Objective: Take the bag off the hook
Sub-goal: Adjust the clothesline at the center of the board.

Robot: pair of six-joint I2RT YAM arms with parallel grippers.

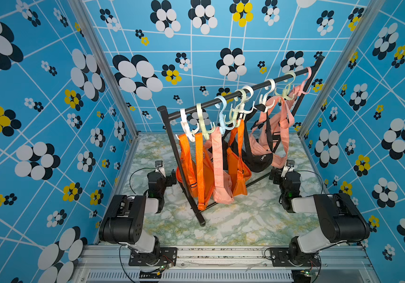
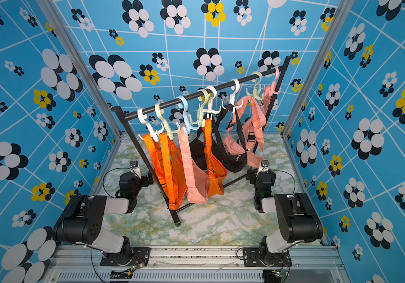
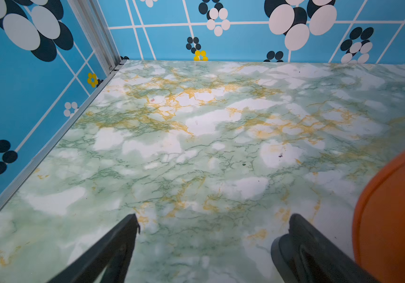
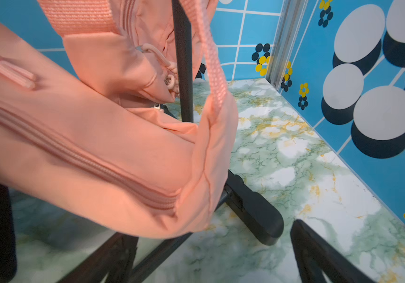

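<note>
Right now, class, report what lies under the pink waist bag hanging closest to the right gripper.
Under the pink waist bag, the marbled tabletop and the rack's black foot show. The bag covers part of the foot and the tabletop directly below, so anything there is hidden.

Low, jaws wide: left hand (image 3: 214, 216), right hand (image 4: 212, 229).

In both top views the black bag (image 1: 256, 164) shows only in part, and which strap (image 1: 199, 166) sits on which hook (image 1: 221, 115) is too tangled to tell. In the left wrist view an orange bag (image 3: 392, 220) is blurred and cut off by the edge. In the right wrist view a blurred pink bag (image 4: 86, 147) covers the tip of one finger (image 4: 118, 254) of the right gripper (image 4: 212, 229) and part of the rack (image 4: 183, 73).
</note>
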